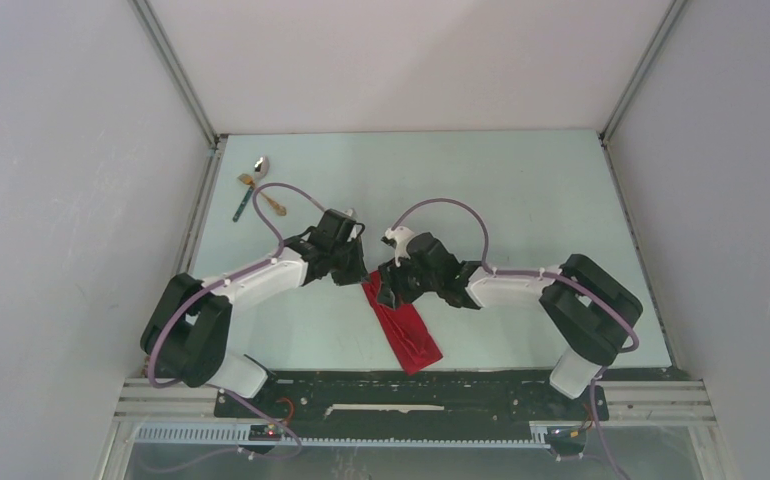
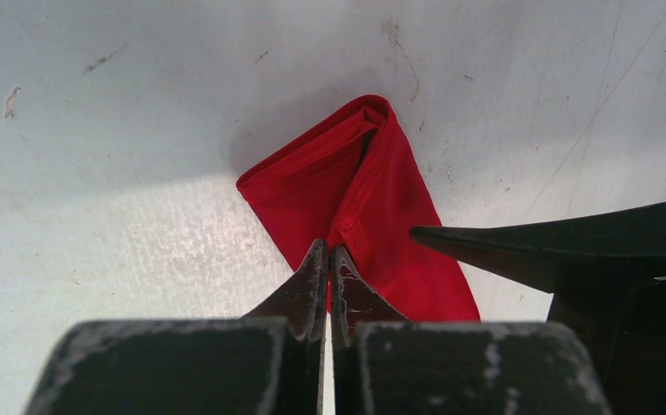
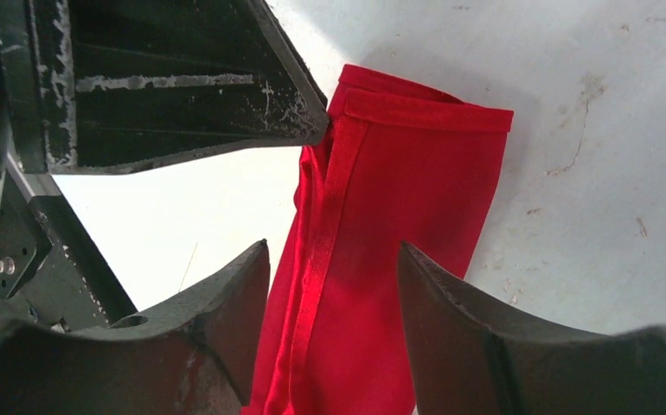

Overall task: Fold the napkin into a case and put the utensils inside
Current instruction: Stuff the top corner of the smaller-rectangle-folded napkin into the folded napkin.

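Observation:
The red napkin (image 1: 406,330) lies folded into a narrow, long case, slanting toward the table's near edge. My left gripper (image 2: 329,251) is shut, its tips pinching the hem of the case's top layer (image 2: 312,186) near its far end. My right gripper (image 3: 333,245) hangs open just above the case (image 3: 425,190), one finger on each side of the cloth, gripping nothing. The utensils lie at the far left of the table: a silver spoon (image 1: 261,163) with a teal handle and a gold fork (image 1: 269,198), well away from both grippers.
Both grippers (image 1: 359,278) meet closely over the case's far end, and a right finger (image 2: 528,246) reaches in beside the left jaws. Grey walls with metal rails (image 1: 201,200) bound the pale table on the left, right and back.

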`<act>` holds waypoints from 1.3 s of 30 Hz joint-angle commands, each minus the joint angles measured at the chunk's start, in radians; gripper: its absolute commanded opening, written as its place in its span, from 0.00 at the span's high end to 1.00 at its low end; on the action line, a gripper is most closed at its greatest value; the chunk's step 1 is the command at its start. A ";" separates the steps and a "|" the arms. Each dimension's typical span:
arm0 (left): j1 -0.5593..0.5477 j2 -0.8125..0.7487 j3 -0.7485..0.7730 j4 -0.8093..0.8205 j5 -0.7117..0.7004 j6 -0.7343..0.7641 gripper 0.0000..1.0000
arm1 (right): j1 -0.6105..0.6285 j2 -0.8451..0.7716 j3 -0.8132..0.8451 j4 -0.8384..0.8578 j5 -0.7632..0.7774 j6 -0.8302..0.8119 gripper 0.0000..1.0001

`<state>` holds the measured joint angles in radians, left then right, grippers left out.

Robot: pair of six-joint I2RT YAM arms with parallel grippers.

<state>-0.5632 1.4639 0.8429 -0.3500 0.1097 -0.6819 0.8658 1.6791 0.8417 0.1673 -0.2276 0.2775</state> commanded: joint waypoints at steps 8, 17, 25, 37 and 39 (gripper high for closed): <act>0.006 -0.054 -0.002 0.015 0.024 -0.007 1.00 | 0.027 0.079 0.081 0.098 0.035 -0.033 0.45; 0.006 -0.056 0.002 0.014 0.028 -0.009 1.00 | 0.055 0.113 0.104 0.100 0.077 -0.045 0.48; 0.009 -0.059 0.005 0.014 0.038 -0.011 1.00 | 0.066 0.125 0.105 0.103 0.148 -0.020 0.59; 0.015 -0.072 -0.001 0.012 0.035 -0.016 1.00 | 0.092 0.118 0.105 0.128 0.197 0.027 0.58; 0.015 -0.074 -0.001 0.013 0.037 -0.016 1.00 | 0.102 0.125 0.104 0.138 0.224 0.031 0.58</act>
<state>-0.5552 1.4342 0.8429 -0.3511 0.1356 -0.6846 0.9375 1.7943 0.9131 0.2451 -0.0776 0.2863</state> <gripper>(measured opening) 0.003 0.422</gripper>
